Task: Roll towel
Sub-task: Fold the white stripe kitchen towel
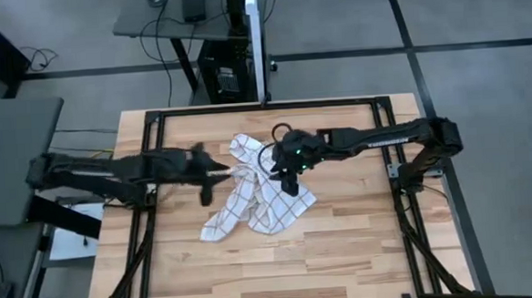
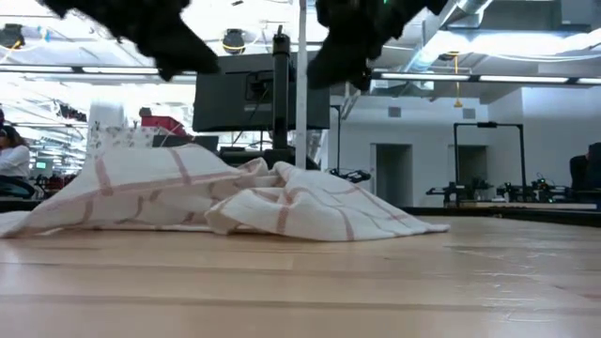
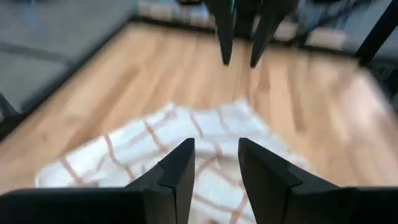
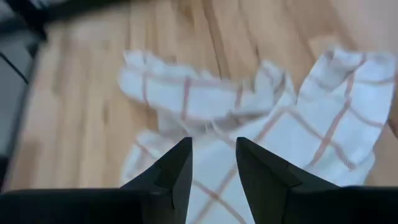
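Note:
The towel (image 1: 255,197), white with thin reddish-brown grid lines, lies crumpled in a loose heap on the middle of the wooden table (image 1: 344,245); it also shows in the low view (image 2: 235,197). My left gripper (image 1: 224,176) hovers at the heap's left side, open, above the cloth (image 3: 205,155). My right gripper (image 1: 290,180) hovers over the heap's far right part, open, above the cloth (image 4: 249,124). In the low view both grippers stand clear above the towel.
A black metal frame (image 1: 264,108) runs around the table's far and side edges. Bare wood lies in front of the towel toward the near edge (image 1: 282,276). A monitor and stands (image 2: 254,94) are beyond the table's far edge.

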{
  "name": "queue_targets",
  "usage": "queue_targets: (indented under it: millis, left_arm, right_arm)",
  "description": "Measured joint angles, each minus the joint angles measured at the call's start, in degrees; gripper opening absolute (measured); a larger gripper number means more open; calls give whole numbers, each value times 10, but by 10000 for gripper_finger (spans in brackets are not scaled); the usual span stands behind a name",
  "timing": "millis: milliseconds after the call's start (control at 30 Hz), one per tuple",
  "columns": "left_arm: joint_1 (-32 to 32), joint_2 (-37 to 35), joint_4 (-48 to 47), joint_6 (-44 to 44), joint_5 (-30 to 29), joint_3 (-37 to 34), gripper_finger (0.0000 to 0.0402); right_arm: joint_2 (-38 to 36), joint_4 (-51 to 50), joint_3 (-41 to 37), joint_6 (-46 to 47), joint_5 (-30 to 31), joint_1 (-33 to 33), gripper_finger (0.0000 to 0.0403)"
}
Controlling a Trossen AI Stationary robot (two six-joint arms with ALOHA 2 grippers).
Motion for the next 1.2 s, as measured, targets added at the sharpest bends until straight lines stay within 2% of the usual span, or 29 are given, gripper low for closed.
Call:
queue_targets:
  millis: [133,267,433,533,733,867,1200]
  left_arm:
    - [-12,117,-31,-4,0,48,109]
    - [-17,198,-67,-71,0,47,109]
    - [-24,266,-45,-124,1,32,109]
    - [-24,297,-21,-137,1,21,109]
    - [-26,331,0,-188,-5,-14,109]
    - [-36,315,4,-220,-11,-40,109]
    - [-65,276,11,-253,-15,-95,109]
  right_arm:
    - [47,11,0,-22,1,-5,109]
    - [101,35,-1,-26,1,-14,107]
    - [135,130,0,20,1,-15,106]
    - [151,132,0,8,3,-15,106]
    - [200,45,0,-8,3,-15,106]
    - [201,-33,3,-27,6,-21,106]
    - [89,-284,-1,-111,68,-87,106]
